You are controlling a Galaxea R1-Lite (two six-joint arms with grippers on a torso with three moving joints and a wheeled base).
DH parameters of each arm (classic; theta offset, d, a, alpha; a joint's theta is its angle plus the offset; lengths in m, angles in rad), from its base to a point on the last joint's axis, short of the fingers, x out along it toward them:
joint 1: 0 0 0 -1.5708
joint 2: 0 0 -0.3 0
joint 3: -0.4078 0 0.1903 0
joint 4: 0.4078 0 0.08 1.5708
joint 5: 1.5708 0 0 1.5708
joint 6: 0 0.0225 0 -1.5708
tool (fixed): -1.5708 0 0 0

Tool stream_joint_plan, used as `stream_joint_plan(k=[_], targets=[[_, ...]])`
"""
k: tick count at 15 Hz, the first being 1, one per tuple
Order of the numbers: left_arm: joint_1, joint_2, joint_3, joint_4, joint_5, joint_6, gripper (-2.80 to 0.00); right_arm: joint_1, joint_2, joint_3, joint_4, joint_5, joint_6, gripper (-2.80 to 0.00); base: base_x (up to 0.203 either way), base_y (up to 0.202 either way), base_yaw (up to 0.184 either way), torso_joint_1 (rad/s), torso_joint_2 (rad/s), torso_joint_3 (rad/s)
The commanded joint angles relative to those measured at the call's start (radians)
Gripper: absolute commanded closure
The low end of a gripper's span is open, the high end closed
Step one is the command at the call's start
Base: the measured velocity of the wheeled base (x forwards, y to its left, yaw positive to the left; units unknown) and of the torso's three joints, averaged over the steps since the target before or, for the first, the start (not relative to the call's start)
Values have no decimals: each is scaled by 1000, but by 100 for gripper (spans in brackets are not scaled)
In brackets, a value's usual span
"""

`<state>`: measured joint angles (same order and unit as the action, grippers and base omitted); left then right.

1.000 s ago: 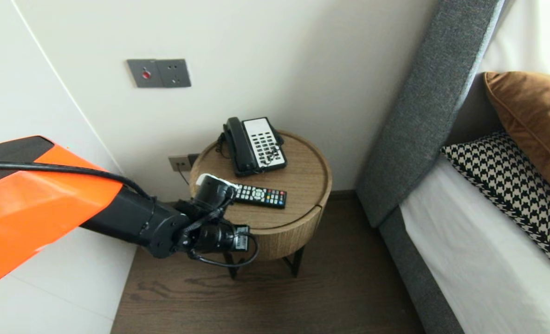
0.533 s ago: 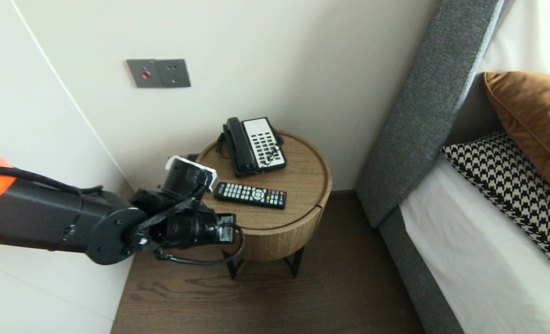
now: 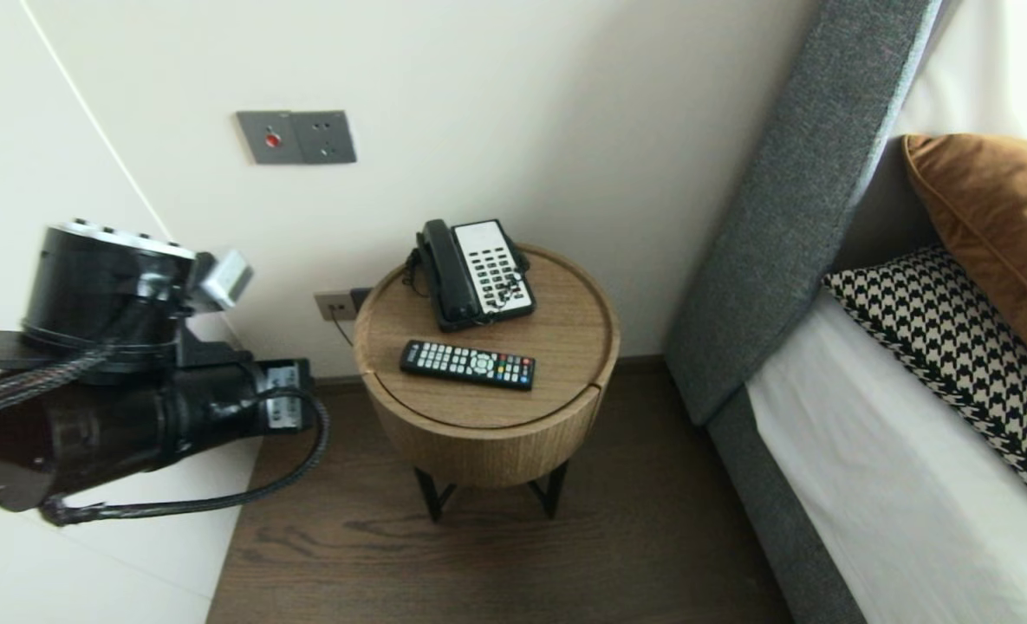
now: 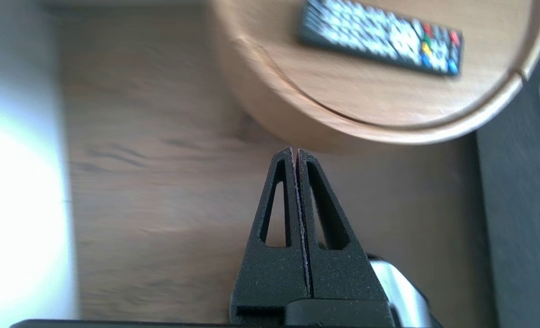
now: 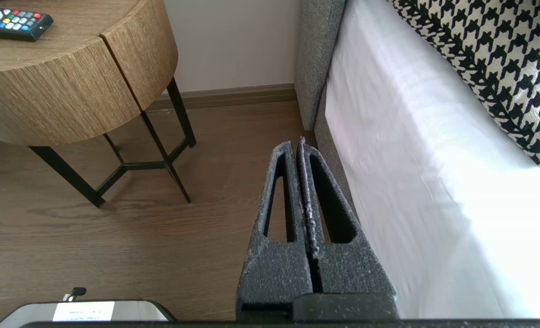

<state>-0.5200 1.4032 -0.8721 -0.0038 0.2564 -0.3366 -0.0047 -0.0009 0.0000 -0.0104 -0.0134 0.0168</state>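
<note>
Head view: left arm (image 3: 132, 407) has withdrawn from the round table (image 3: 487, 425) toward 9 o'clock. Left gripper (image 4: 295, 152): pressed closed, empty, over floor (image 4: 160, 182). Remote control (image 3: 468, 363) lies untouched mid-table, at the arm's 3 o'clock. Right gripper (image 5: 297, 145): parked, closed, empty.

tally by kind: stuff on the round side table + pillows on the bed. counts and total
remote control: 1
telephone: 1
pillows: 2 (brown pillow, houndstooth pillow)
total: 4
</note>
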Motion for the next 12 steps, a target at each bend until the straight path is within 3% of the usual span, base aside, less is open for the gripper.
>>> stream_joint_plan(k=[1,4,7,9,12], targets=[[65,-188,6,46,6,18,0,0,-8,5,0,0,0,0,0,0,0,0,0,0],[291,-388,-3,200,-25,109,0,0,-8,5,0,0,0,0,0,0,0,0,0,0],[551,-574,44,286,-173,262,0,0,-8,5,0,0,0,0,0,0,0,0,0,0],[617,-695,166,293,-234,337,0,0,-8,5,0,0,0,0,0,0,0,0,0,0],[640,-859,351,288,-255,411,0,0,-8,5,-1,0,0,0,0,0,0,0,0,0]])
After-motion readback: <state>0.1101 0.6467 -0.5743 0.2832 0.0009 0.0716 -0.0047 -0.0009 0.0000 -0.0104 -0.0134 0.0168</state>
